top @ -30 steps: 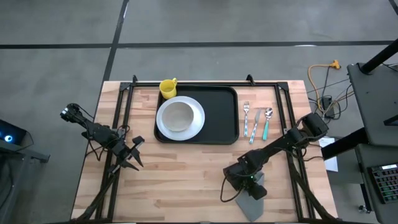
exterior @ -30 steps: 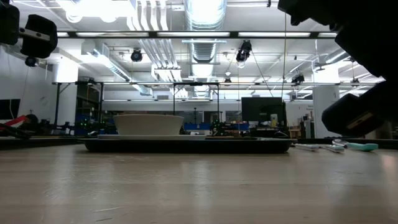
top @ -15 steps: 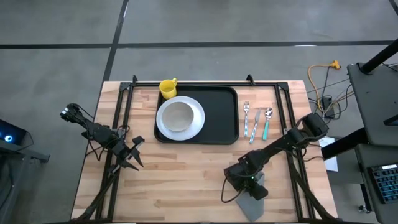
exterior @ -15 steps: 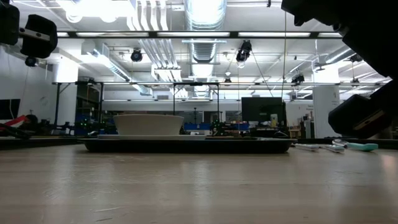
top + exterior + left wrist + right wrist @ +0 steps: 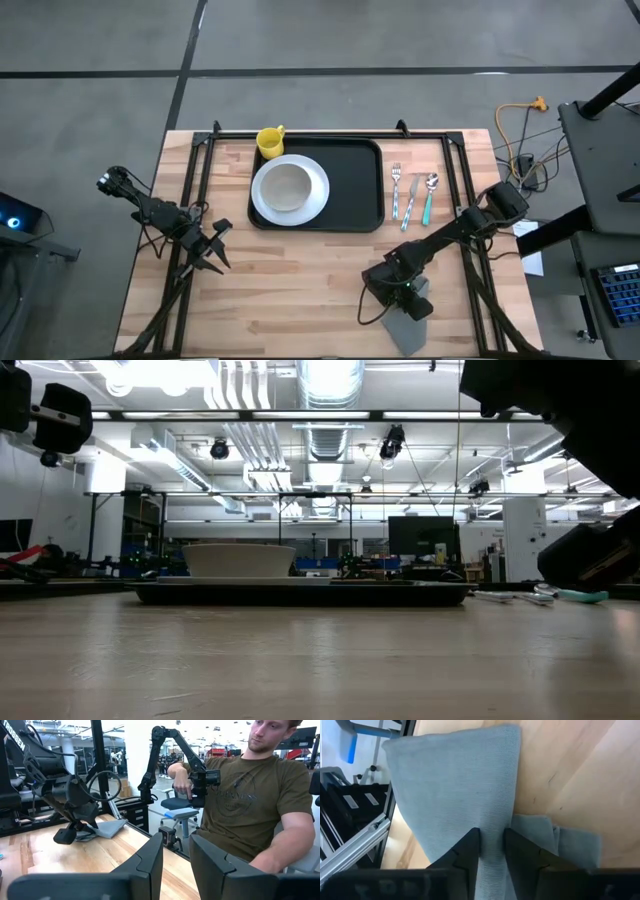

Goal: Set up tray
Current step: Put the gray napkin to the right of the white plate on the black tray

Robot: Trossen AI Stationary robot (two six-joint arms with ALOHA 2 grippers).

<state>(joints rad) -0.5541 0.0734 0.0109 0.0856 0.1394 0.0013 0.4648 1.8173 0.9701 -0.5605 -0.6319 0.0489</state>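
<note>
The black tray (image 5: 355,185) lies at the table's far middle and carries a white plate with a bowl (image 5: 289,188) on its left half. A yellow cup (image 5: 269,141) stands on the tray, in its far left corner. A fork, knife and spoon (image 5: 412,196) lie on the table right of the tray. My right gripper (image 5: 393,292) is near the front edge, closing on a grey cloth (image 5: 405,322). My left gripper (image 5: 217,250) hovers open and empty over the table's left part. My right gripper is closing on a raised fold of the grey cloth (image 5: 492,827) between its two fingers (image 5: 468,851). The fingers come from above, slanting. The rest of the cloth (image 5: 455,780) lies spread on the table.
Black frame bars (image 5: 195,200) run along the table's left and right sides. A person sits just past the table's near edge, around its middle, seen in the left wrist view (image 5: 250,805). Bare wood (image 5: 290,280) lies between the tray and the near edge.
My right gripper has crept a little toward the table's right edge, closing on the cloth.
</note>
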